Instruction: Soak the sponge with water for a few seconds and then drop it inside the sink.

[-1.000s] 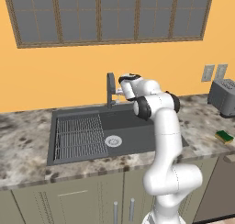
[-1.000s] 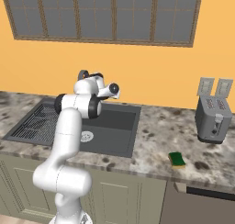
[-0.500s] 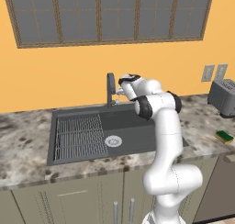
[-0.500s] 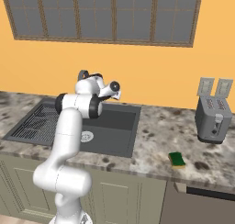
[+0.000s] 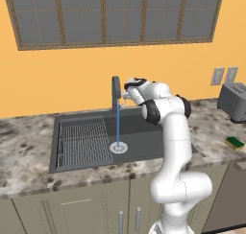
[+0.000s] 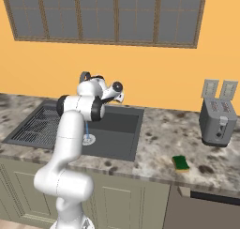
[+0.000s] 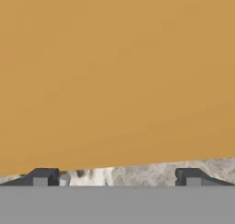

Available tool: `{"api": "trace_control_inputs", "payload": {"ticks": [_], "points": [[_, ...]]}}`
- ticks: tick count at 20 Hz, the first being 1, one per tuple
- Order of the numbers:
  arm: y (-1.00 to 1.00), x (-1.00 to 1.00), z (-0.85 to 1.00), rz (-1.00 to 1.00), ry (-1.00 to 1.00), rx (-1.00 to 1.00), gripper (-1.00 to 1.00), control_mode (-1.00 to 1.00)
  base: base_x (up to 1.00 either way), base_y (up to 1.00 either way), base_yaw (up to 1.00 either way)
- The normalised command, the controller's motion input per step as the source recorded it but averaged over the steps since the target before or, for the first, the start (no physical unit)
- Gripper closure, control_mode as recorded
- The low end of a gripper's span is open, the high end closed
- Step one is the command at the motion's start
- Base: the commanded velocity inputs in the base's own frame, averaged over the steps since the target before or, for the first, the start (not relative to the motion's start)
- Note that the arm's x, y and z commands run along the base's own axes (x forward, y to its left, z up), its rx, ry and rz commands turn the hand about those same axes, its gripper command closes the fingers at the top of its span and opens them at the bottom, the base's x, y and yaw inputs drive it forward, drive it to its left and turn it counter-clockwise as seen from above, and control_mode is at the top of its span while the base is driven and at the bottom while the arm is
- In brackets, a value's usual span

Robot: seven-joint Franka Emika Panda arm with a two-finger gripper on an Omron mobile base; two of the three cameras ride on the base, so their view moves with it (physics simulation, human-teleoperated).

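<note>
The sponge [image 5: 235, 142], a small green block with a yellow layer, lies on the granite counter far right of the sink [image 5: 139, 142], well away from the arm. From the right base view the sponge [image 6: 180, 163] rests near the counter's front edge. A thin blue stream of water [image 5: 118, 125] falls from the dark faucet [image 5: 115, 90] onto the round drain. My gripper [image 5: 124, 98] is up beside the faucet head, open and holding nothing. In the hand view the gripper [image 7: 117, 177] faces the orange wall, its fingertips [image 7: 43, 176] wide apart.
A wire grid rack [image 5: 81, 137] covers the left part of the basin. A silver toaster [image 6: 218, 120] stands at the back right by the wall outlets. Granite counter runs on both sides of the sink [image 6: 122, 134], with windows above.
The blue stream now runs from the faucet to the drain; it was absent in the earlier frames. The arm has hardly moved.
</note>
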Motion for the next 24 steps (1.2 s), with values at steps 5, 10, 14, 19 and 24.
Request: {"api": "trace_control_inputs", "payload": {"ticks": [5, 10, 14, 19, 24], "points": [[-0.29, -0.13, 0.05, 0.0, 0.01, 0.04, -1.0, -1.0, 0.0, 0.0, 0.0], [-0.52, -0.64, 0.24, 0.0, 0.0, 0.09, -1.0, -1.0, 0.0, 0.0, 0.0], [-0.54, -0.72, 0.37, 0.0, 0.0, 0.06, -1.0, -1.0, 0.0, 0.0, 0.0], [-0.49, -0.56, 0.36, 0.0, 0.1, 0.01, -1.0, -1.0, 0.0, 0.0, 0.0], [-0.46, -0.58, 0.25, 0.0, 0.11, 0.0, -1.0, -1.0, 0.0, 0.0, 0.0]]}}
